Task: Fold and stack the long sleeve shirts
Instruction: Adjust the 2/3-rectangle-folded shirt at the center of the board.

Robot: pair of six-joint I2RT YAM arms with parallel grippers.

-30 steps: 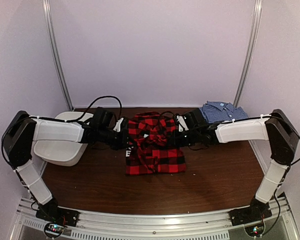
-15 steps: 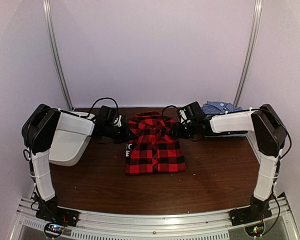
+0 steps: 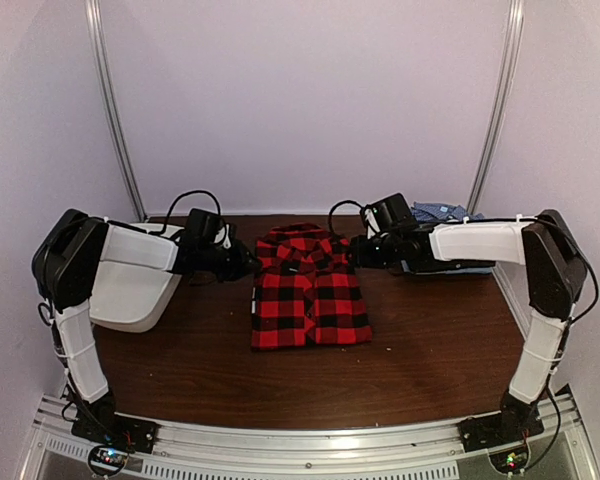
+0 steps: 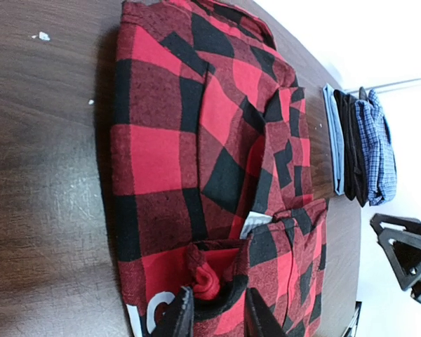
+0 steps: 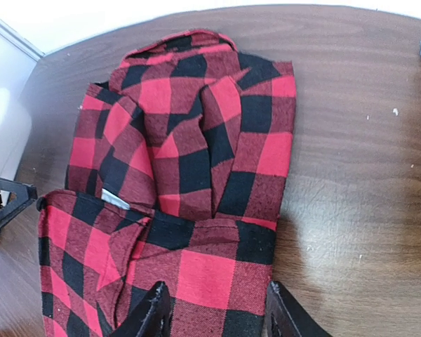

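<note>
Red plaid shirt (image 3: 310, 295): folded, still being worked on. Right tool (image 5: 216, 289) open; left tool (image 4: 219, 298) grip unclear. Next, likely: grip the red shirt again, fold further.

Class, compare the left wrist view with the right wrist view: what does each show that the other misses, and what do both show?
Left wrist only: the folded blue check shirt, past the far end of the cloth. Right wrist only: the white tub at the picture's left edge. Both: the red plaid shirt lying folded on the brown table.
</note>
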